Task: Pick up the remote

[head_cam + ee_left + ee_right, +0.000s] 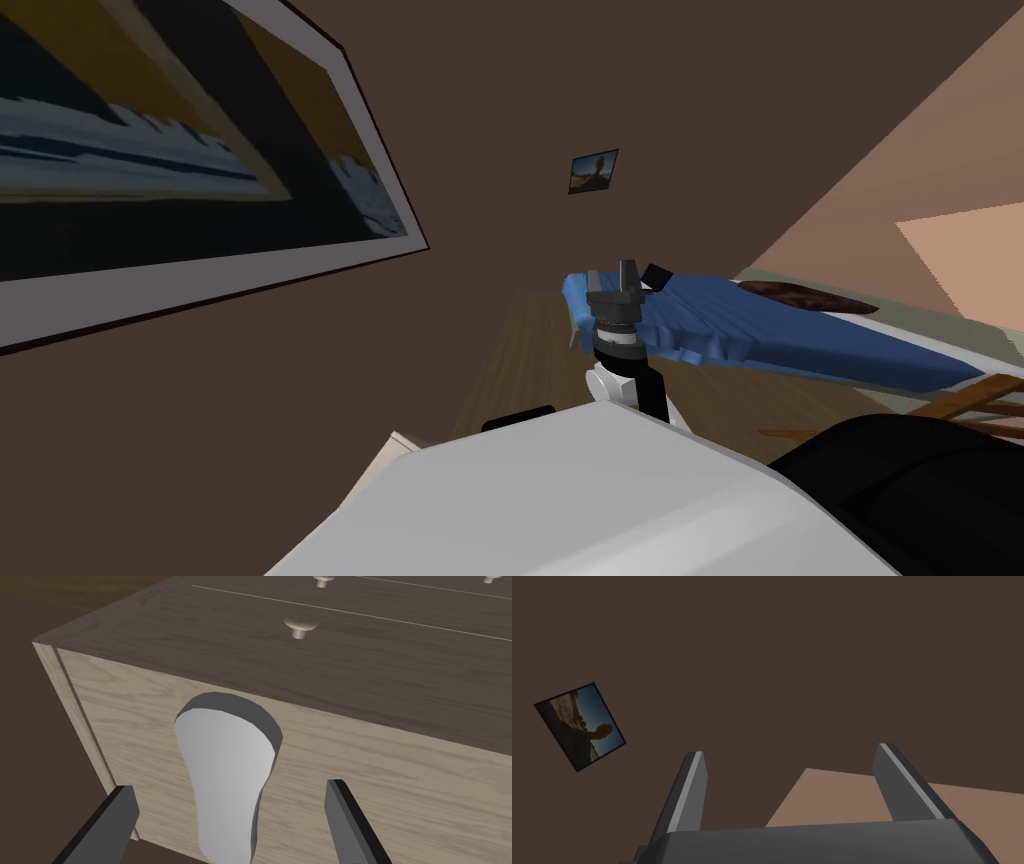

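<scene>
Points left gripper (230, 785) down at pale wood-grain dresser top (375, 776), blades spread wide | straddles light grey tapering remote (225, 761) lying flat there, no contact | holds right gripper (612, 275) raised before blue bed (780, 330), blades apart.

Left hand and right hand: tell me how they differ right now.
The left hand faces a wooden dresser close up; the right hand is raised in front of the blue bed. An unidentified white-grey shape sits between the left hand's fingers; nothing sits between the right hand's. Both stand open.
</scene>
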Controlling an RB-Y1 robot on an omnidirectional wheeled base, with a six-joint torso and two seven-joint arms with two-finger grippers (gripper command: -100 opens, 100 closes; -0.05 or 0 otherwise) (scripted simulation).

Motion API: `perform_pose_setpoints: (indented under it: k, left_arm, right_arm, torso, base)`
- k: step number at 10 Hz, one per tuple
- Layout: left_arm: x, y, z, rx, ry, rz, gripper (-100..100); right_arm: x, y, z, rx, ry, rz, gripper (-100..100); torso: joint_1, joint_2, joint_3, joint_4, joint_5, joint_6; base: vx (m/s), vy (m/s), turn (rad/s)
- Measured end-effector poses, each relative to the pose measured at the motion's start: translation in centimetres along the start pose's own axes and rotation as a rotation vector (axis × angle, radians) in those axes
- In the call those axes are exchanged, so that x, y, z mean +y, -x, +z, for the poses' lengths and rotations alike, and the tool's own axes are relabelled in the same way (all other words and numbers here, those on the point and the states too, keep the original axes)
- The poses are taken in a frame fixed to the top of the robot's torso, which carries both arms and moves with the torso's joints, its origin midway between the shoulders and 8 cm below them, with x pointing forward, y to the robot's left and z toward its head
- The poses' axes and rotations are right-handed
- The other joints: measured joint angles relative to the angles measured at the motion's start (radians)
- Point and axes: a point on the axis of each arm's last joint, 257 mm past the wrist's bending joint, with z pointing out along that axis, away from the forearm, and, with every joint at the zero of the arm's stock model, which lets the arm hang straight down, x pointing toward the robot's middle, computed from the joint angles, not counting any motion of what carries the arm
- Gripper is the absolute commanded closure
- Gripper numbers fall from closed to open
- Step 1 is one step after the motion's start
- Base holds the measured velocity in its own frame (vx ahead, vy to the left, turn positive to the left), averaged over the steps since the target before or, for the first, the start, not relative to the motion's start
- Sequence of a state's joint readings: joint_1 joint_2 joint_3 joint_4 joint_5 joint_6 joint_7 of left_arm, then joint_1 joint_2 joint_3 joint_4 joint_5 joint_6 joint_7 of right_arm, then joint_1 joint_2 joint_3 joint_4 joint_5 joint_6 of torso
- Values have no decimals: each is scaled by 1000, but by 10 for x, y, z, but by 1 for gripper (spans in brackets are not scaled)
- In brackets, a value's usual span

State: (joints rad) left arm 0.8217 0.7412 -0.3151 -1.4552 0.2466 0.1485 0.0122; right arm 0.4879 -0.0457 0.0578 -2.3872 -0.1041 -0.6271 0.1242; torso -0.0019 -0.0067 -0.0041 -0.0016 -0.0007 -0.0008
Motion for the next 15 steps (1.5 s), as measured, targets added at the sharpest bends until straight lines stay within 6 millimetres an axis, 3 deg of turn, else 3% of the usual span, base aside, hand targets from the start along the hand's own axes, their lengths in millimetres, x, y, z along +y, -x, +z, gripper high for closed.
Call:
perform_pose_setpoints:
  k: [3,8,10,11,12,15]
  left_arm:
    - [48,-5,-9,22,91,5,-100]
    - [103,-13,-19,48,182,11,-100]
    - [145,-28,-33,72,247,8,-100]
    - [147,-29,-34,73,248,10,0]
    - [146,-29,-33,73,248,10,-100]
    - [144,-41,-18,71,247,3,-100]
  right_arm:
    - [0,0,0,0,0,0,0]
    - [0,0,0,0,0,0,0]
    - [0,0,0,0,0,0,0]
    - [0,0,0,0,0,0,0]
    - [0,0,0,0,0,0,0]
    - [0,0,0,0,0,0,0]
  torso:
    - [0,-1,-1,0,0,0]
    - [0,0,0,0,0,0]
    - [2,-4,-2,-1,0,0]
    - [0,0,0,0,0,0]
    - [-2,4,2,1,0,0]
    - [-3,7,5,2,0,0]
  base:
    - [110,22,-109]
    - [108,30,-186]
    - [135,59,-117]
    - [14,8,1]
    - [-1,25,-23]
    - [-13,1,-43]
